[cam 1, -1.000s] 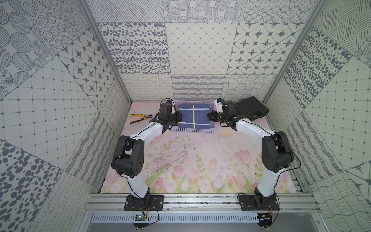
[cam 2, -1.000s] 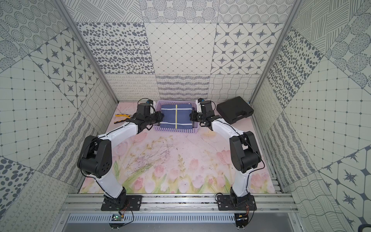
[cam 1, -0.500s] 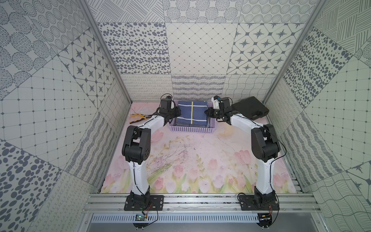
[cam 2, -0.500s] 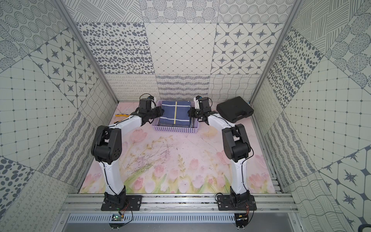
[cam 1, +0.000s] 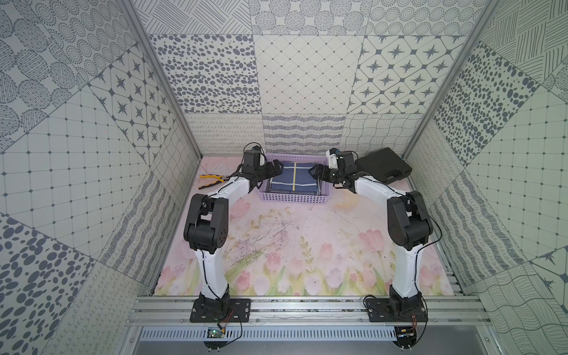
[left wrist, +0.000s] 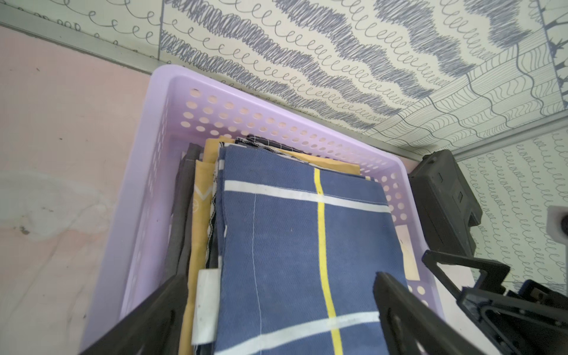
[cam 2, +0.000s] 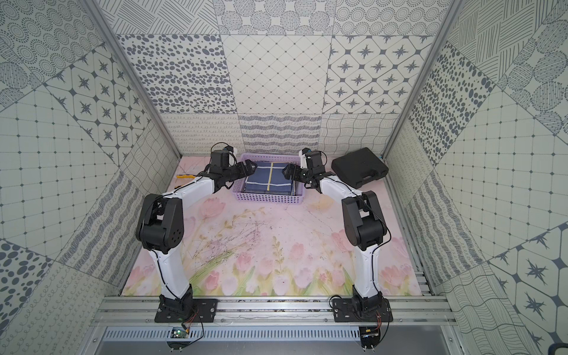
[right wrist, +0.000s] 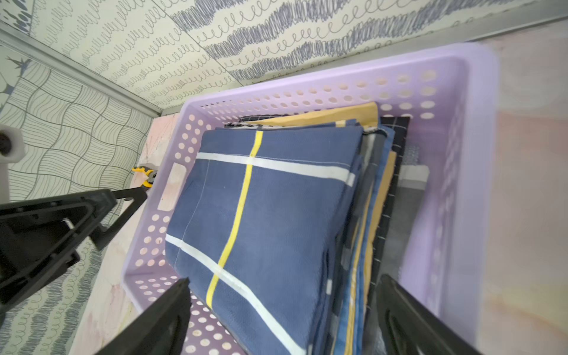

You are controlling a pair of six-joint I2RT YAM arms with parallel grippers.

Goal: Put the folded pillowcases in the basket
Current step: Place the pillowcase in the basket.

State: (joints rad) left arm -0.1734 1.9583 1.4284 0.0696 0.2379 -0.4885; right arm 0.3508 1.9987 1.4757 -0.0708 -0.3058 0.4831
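**A:** Pillowcase [cam 1: 293, 181], the navy one with the yellow stripe, lies flat on a stack of other folded cloths [left wrist: 199, 184]. It's inside the lilac basket [cam 1: 294, 200], upper middle of the frame in both top views.

**B:** And the claws?

**A:** Left gripper [cam 1: 273, 168] and right gripper [cam 1: 317, 172] hang over the basket's two short ends. Jaws are spread wide, nothing in either.

**B:** So what could spoil it?

**A:** The retreat, I'd say. In the wrist views the fingers [left wrist: 396, 310] straddle the cloth, close above it. One dragging sideways could catch a fold and pull the top layer askew, or over the rim.

**B:** The basket itself?

**A:** Light plastic, I'd guess. A knock from the right arm could shove it leftward toward the yellow-handled pliers [cam 1: 211, 181]. From the left arm, it'd go rightward toward the black hard case [cam 1: 382, 166]. Lifting straight up first looks safest.
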